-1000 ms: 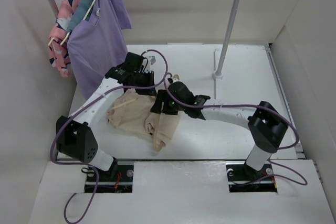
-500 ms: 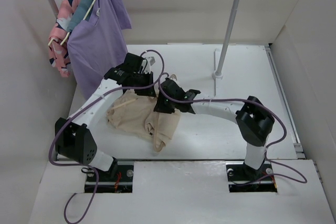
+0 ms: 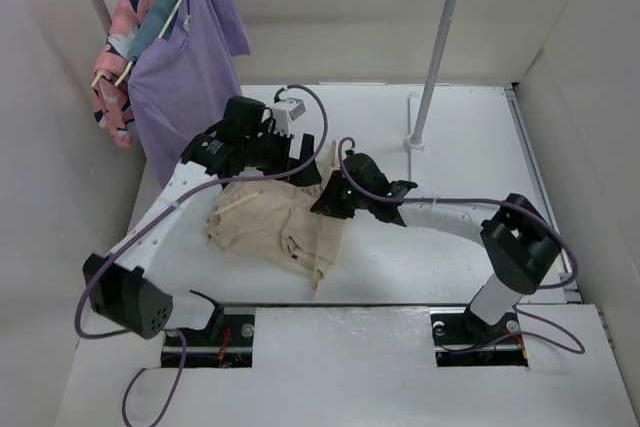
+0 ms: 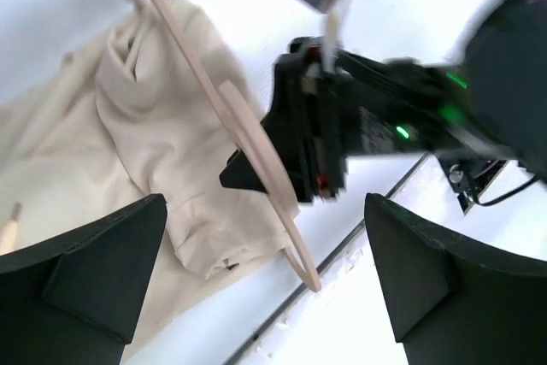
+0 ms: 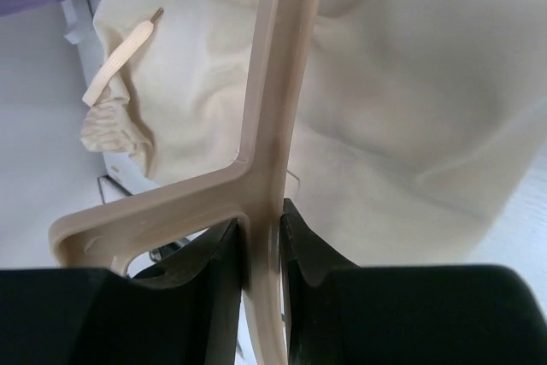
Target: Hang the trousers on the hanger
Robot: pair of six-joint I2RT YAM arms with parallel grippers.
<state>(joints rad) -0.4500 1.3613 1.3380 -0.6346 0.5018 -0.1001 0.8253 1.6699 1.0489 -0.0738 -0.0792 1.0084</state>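
Observation:
The beige trousers (image 3: 272,232) lie crumpled on the white table, in front of both grippers. The pale hanger (image 3: 236,205) lies across them, its arm tips sticking out at the back and front. My right gripper (image 3: 326,201) is shut on the hanger (image 5: 275,117) at the junction of its bars, with trouser cloth (image 5: 410,108) behind it. My left gripper (image 3: 298,159) hovers open just above; its wide-apart fingers (image 4: 85,271) hold nothing. Below it I see the hanger's curved arm (image 4: 256,138), the trousers (image 4: 128,134) and the right gripper (image 4: 342,134).
A clothes rail stands at the back, its pole (image 3: 437,57) coming down to the table at the right. A purple shirt (image 3: 190,67) and a pink patterned garment (image 3: 118,57) hang at its left end, near the left arm. White walls enclose the table.
My left gripper has opened, let go of the hanger and lifted up. My right gripper has closed on the hanger and shifted slightly right; the trousers moved a little with it.

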